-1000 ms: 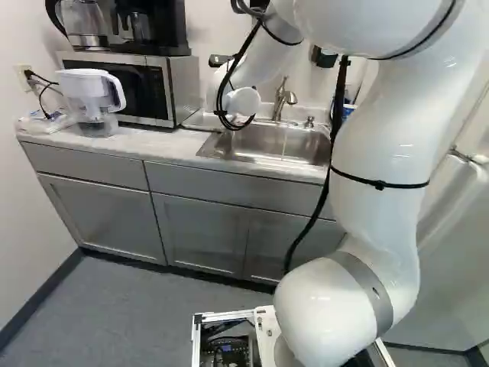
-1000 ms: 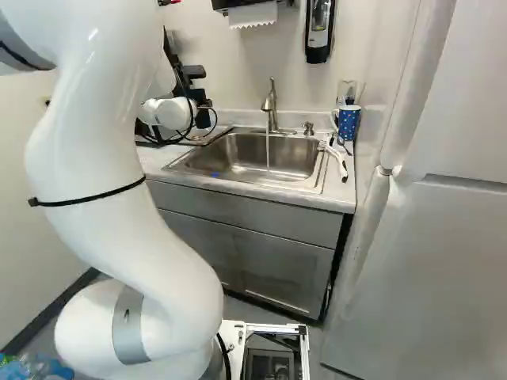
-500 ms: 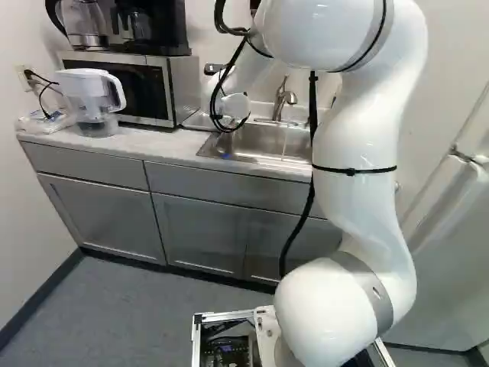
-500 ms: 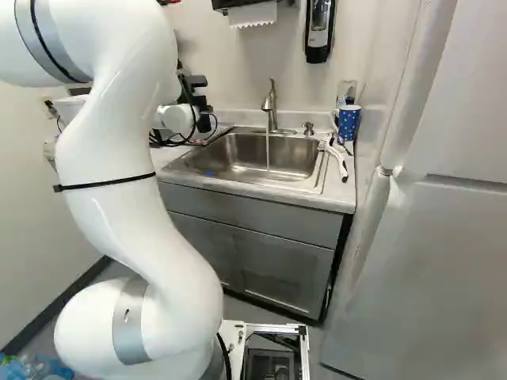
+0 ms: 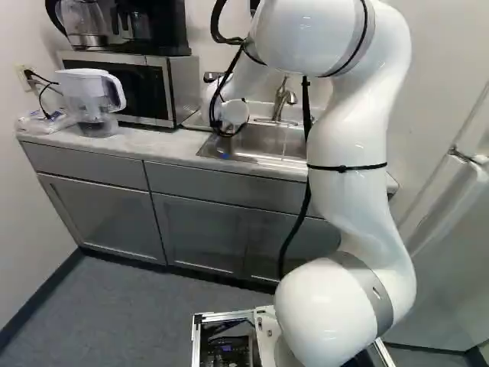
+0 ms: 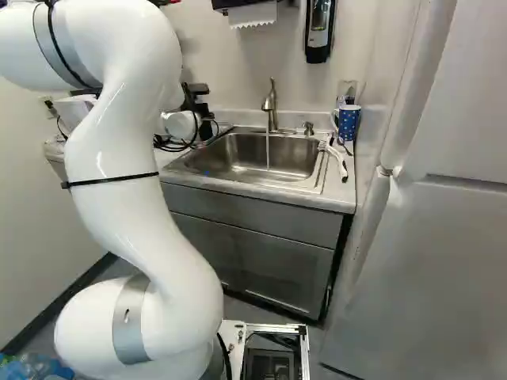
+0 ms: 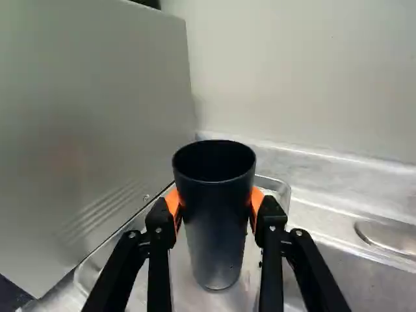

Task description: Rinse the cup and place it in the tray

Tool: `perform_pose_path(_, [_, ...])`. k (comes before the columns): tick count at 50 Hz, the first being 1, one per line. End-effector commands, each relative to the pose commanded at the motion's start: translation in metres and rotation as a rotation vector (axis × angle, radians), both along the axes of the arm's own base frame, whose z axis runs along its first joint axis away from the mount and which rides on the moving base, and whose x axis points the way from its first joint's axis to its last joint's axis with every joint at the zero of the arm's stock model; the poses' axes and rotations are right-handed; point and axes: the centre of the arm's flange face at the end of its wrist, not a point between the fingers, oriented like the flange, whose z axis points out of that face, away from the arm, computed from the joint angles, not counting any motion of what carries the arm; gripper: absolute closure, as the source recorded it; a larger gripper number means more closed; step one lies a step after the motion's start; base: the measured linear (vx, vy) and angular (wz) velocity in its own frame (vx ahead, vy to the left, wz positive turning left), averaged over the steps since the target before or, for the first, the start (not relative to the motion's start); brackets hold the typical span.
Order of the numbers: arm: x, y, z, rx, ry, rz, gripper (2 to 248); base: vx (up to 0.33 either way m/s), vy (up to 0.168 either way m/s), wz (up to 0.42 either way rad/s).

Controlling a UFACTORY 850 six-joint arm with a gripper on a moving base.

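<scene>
Tool [image 7: 216,203] around cup [image 7: 216,227] over tray [image 7: 276,187]

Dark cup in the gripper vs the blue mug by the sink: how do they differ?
- Look: the cup is plain and dark; the mug is blue with white dots.
- Handle: the mug has one; none shows on the cup.
- State: the cup is clamped in the gripper; the mug stands on the counter.
Shared: both are upright.

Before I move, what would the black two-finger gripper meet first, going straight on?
Beyond the held black cylindrical cup, probably the far rim of the shiny metal tray, though depth is unclear.
</scene>
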Motion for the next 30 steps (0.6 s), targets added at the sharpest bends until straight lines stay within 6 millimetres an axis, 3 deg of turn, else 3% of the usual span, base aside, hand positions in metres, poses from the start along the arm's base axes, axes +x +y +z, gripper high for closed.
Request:
perform_pose_path(20, [0.0000,0.0000,0.0000,0.000,0.000,0.000,127,0.000,0.000,0.000])
perform_pose_path(21, [0.0000,0.0000,0.0000,0.000,0.000,0.000,102,0.000,0.000,0.000])
perform_pose_path(25, [0.0000,0.0000,0.0000,0.000,0.000,0.000,102,0.000,0.000,0.000])
perform_pose_path(26, [0.0000,0.0000,0.0000,0.000,0.000,0.000,68,0.000,0.000,0.000])
perform_pose_path(30, [0.0000,0.0000,0.0000,0.000,0.000,0.000,68,0.000,0.000,0.000])
